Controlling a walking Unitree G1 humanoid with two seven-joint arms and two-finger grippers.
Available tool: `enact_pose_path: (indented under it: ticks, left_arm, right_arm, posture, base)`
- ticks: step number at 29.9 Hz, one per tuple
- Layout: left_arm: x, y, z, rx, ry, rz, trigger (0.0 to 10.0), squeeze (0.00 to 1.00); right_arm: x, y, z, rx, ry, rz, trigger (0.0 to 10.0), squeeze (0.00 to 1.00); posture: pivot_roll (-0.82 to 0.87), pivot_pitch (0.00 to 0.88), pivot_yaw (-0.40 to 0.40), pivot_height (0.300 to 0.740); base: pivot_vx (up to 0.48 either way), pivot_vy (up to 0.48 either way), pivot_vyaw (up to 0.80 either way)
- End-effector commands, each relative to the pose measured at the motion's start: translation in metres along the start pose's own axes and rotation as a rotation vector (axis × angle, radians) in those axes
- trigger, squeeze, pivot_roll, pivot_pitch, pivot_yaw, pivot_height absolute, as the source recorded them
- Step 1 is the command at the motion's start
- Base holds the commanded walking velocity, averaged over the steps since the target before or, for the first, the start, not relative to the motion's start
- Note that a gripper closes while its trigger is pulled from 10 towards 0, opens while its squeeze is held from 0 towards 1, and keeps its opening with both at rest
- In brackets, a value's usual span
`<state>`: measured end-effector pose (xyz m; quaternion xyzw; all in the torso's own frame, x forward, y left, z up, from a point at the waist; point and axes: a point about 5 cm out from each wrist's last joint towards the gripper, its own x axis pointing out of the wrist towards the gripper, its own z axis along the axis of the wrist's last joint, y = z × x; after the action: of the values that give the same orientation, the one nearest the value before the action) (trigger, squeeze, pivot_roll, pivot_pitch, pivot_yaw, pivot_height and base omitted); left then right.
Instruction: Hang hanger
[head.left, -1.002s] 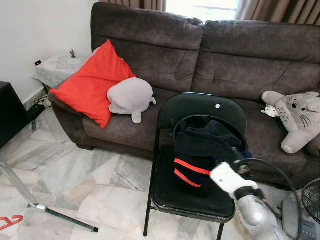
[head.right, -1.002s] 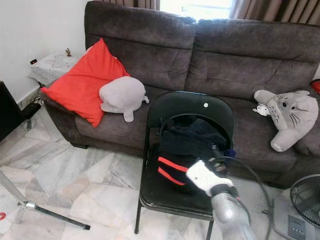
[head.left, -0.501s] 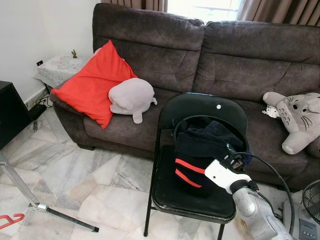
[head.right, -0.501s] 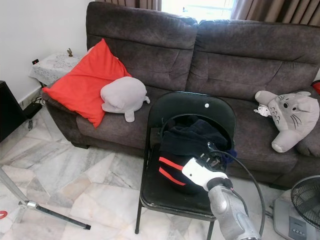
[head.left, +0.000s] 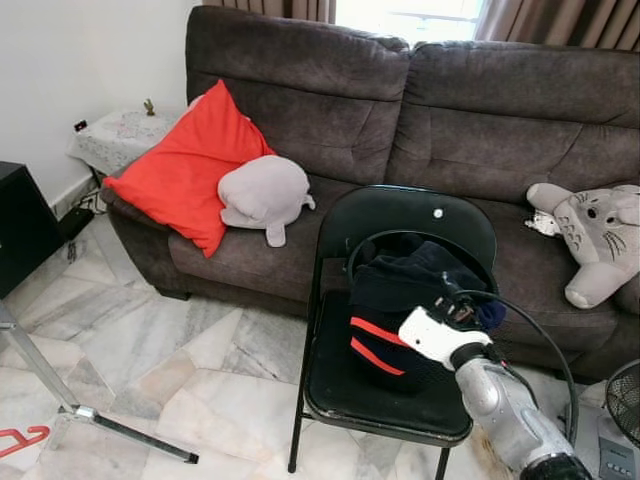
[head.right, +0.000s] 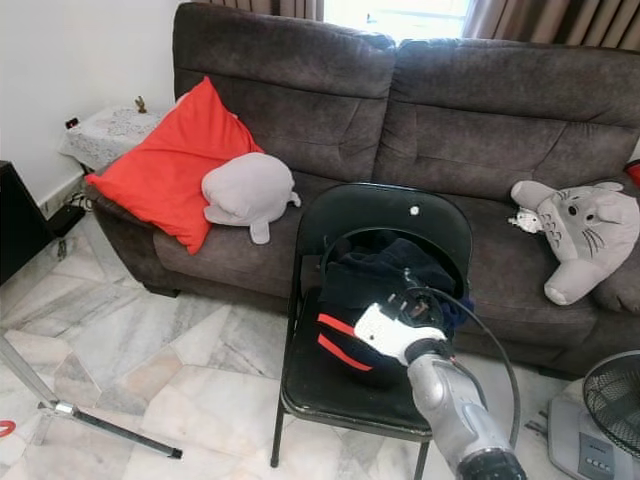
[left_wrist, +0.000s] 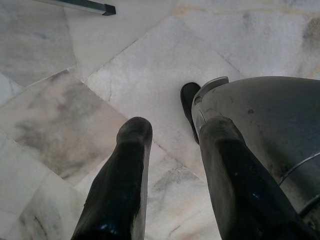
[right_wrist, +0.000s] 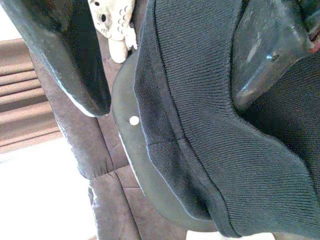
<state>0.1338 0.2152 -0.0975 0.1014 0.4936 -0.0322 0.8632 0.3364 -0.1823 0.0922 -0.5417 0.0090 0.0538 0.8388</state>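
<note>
The right gripper (right_wrist: 165, 65), fingers spread wide and empty, is pressed against the dark navy knitted garment with red stripes (head.left: 405, 305) heaped on the black metal folding chair (head.left: 400, 215), the cloth lying directly ahead between its fingers, the idle left gripper (left_wrist: 175, 175) far off

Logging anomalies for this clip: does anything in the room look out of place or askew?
A dark garment with red stripes lies bunched on the black folding chair rather than hanging. A red hanger hangs above the marble floor. The right gripper is open at the garment.
</note>
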Motion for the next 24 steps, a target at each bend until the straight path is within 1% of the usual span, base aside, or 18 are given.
enact_pose_path:
  ticks: [1, 3, 7, 9, 11, 12, 15, 19, 23, 24]
  left_arm:
    - [-0.001, -0.004, -0.004, 0.002, 0.017, -0.015, 10.0, 0.0]
    - [-0.001, -0.004, -0.004, 0.002, 0.017, -0.016, 10.0, 0.0]
    - [-0.001, -0.004, -0.004, 0.0, 0.015, -0.015, 10.0, 0.0]
    - [0.0, -0.004, -0.004, -0.001, 0.015, -0.016, 10.0, 0.0]
    - [0.0, -0.004, -0.004, -0.001, 0.018, -0.017, 10.0, 0.0]
    - [0.0, -0.004, -0.004, -0.001, 0.019, -0.018, 10.0, 0.0]
    - [0.0, -0.004, -0.004, -0.001, 0.019, -0.019, 10.0, 0.0]
    - [0.0, -0.004, -0.004, -0.001, 0.019, -0.02, 10.0, 0.0]
    - [0.0, -0.004, -0.004, -0.001, 0.019, -0.021, 10.0, 0.0]
    - [0.0, -0.004, -0.004, 0.0, 0.019, -0.02, 10.0, 0.0]
  right_arm:
    - [0.004, -0.006, -0.002, -0.014, 0.007, -0.022, 10.0, 0.0]
    - [0.004, -0.007, -0.003, -0.014, 0.01, -0.029, 10.0, 0.0]
    - [0.007, -0.016, -0.001, -0.047, 0.0, -0.111, 10.0, 0.0]
    - [0.009, -0.017, 0.0, -0.049, -0.007, -0.121, 10.0, 0.0]
    - [0.01, -0.013, -0.002, -0.027, 0.026, -0.093, 10.0, 0.0]
    - [0.01, -0.009, -0.007, 0.031, 0.081, -0.068, 10.0, 0.0]
    - [0.009, -0.002, -0.008, 0.067, 0.111, -0.035, 10.0, 0.0]
    - [0.009, 0.0, -0.006, 0.038, 0.093, -0.042, 10.0, 0.0]
    - [0.01, -0.002, -0.004, 0.019, 0.08, -0.066, 10.0, 0.0]
    - [0.011, -0.005, -0.002, 0.003, 0.057, -0.094, 10.0, 0.0]
  posture:
    - [0.01, 0.0, -0.016, 0.74]
    - [0.01, 0.0, -0.016, 0.74]
    - [0.03, 0.0, -0.018, 0.74]
    - [0.03, 0.0, -0.018, 0.74]
    - [0.03, 0.0, -0.017, 0.74]
    - [0.03, 0.0, -0.017, 0.74]
    - [0.03, 0.0, -0.015, 0.74]
    - [0.03, 0.0, -0.014, 0.74]
    - [0.03, 0.0, -0.014, 0.74]
    - [0.03, 0.0, -0.013, 0.74]
  base:
    - [0.0, 0.0, 0.0]
    - [0.0, 0.0, 0.0]
    - [0.0, 0.0, 0.0]
    - [0.0, 0.0, 0.0]
    - [0.0, 0.0, 0.0]
    - [0.0, 0.0, 0.0]
    - [0.0, 0.0, 0.0]
    - [0.0, 0.0, 0.0]
    - [0.0, 0.0, 0.0]
    - [0.0, 0.0, 0.0]
